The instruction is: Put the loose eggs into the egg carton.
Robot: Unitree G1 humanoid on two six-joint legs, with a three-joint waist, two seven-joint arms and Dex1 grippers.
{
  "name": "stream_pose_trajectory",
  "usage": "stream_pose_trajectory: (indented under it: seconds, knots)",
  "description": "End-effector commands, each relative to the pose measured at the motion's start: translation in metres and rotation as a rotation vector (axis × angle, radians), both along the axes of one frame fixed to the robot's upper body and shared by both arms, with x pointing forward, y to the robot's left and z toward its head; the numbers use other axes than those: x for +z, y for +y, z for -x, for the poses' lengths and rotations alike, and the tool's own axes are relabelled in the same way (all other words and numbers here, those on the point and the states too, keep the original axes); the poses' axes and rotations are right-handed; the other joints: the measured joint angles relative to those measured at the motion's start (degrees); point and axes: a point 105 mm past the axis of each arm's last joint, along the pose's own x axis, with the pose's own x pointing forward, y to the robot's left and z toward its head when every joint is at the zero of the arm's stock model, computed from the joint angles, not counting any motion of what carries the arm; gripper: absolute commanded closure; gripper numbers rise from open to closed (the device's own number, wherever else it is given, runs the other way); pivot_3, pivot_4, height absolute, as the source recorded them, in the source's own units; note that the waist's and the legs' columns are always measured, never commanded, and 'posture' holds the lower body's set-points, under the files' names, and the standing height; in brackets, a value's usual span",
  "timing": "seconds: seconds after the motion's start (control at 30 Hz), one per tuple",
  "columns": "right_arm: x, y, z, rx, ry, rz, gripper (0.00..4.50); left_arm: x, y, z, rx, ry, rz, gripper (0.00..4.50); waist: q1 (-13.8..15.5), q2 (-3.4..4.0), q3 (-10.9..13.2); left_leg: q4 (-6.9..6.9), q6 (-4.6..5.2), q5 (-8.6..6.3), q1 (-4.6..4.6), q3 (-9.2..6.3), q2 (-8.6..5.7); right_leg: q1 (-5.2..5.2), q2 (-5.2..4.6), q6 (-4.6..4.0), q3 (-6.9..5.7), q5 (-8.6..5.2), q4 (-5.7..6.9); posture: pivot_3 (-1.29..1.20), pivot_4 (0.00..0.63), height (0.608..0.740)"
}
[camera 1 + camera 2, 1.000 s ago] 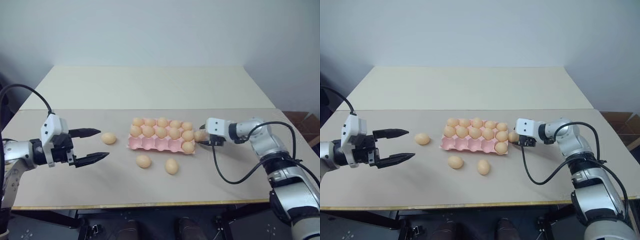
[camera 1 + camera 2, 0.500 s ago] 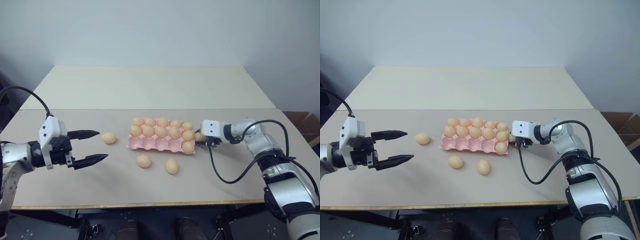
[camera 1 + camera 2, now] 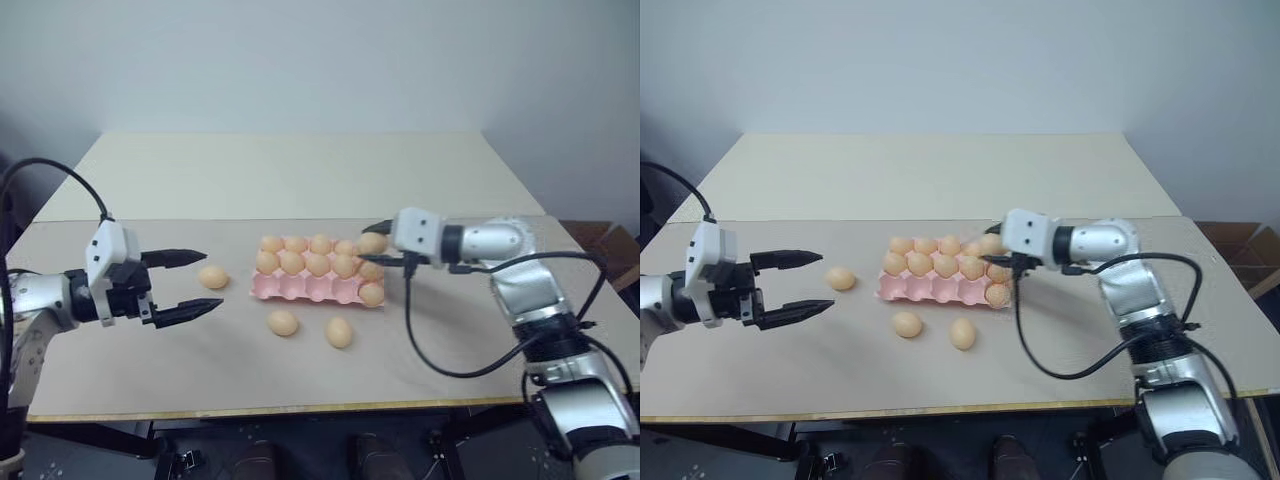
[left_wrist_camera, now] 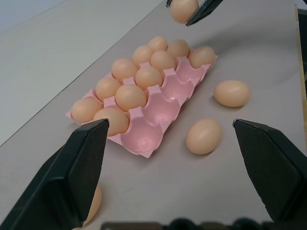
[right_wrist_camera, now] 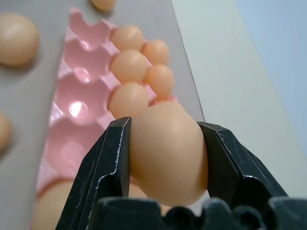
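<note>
The lidless pale pink moulded egg carton (image 3: pixel 318 278) is lying on the matte beige table (image 3: pixel 470 340), its back two rows carrying smooth tan-orange oval eggs, its near row showing glossy empty cups and one egg at the right end. The right gripper (image 3: pixel 374 244) is pinching one such egg (image 3: pixel 372 242) between its black fingers above the carton's right end. The left gripper (image 3: pixel 196 283) is holding its fingers wide apart and empty, while three loose eggs (image 3: pixel 283 323) are lying on the table: one near the left gripper's fingers, two in front of the carton.
</note>
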Motion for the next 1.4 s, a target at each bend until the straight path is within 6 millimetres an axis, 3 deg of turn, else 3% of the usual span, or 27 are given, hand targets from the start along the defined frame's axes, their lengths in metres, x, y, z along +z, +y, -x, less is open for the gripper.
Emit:
stream_pose_trajectory:
  seconds: [0.03,0.23,0.5,0.7,0.9,1.2,1.4]
  knots:
    - [-0.004,0.011,-0.001,-0.025,-0.019,0.011,2.58,0.008,-0.002,0.0,-0.022,-0.034,-0.007,0.0,0.0,0.0,0.0,0.0,0.0,0.0,-0.04,0.02,-0.01,-0.03,-0.01,-0.02,0.0,-0.01,-0.01,0.0,0.15,0.74]
    - [-0.03,0.018,0.001,-0.036,0.017,0.092,2.58,0.009,-0.002,0.001,-0.019,-0.035,-0.013,0.0,0.2,0.0,0.0,0.0,0.0,0.0,-0.24,0.06,-0.03,-0.26,-0.03,-0.03,0.03,0.0,0.0,0.0,0.15,0.74]
    - [-0.034,0.014,0.008,-0.011,0.043,0.122,0.03,0.007,-0.001,0.001,-0.011,-0.034,-0.015,0.0,-0.1,-0.01,0.0,0.01,0.0,0.01,-0.52,0.09,0.01,-0.61,0.04,0.03,0.08,0.08,0.05,0.0,0.15,0.74]
    - [0.002,0.002,0.014,-0.019,0.057,-0.033,0.03,0.007,-0.003,0.0,-0.015,-0.036,-0.011,0.0,0.0,-0.01,0.0,0.01,0.0,0.01,-0.52,0.1,0.06,-0.65,0.09,0.0,0.1,0.1,0.09,0.0,0.15,0.74]
    - [0.031,-0.043,0.043,0.011,0.13,-0.154,0.03,0.007,-0.002,-0.001,-0.021,-0.03,-0.006,0.0,0.9,-0.02,0.0,0.01,0.0,0.0,-0.57,0.12,0.0,-0.63,0.01,0.01,0.08,0.1,-0.01,0.0,0.15,0.74]
    - [0.023,-0.12,0.092,-0.081,0.312,-0.212,0.03,0.007,0.022,0.007,0.025,-0.025,-0.01,0.0,1.2,-0.03,0.0,0.01,0.0,0.0,-0.51,0.14,0.05,-0.63,0.05,-0.06,0.11,0.06,0.02,0.0,0.15,0.74]
    - [0.013,-0.133,0.112,-0.125,0.355,-0.226,0.03,-0.001,0.03,0.018,0.025,0.03,-0.025,0.0,1.0,-0.04,0.0,0.01,0.0,0.0,-0.43,0.17,0.09,-0.6,0.06,-0.33,0.14,-0.1,0.04,0.0,0.15,0.74]
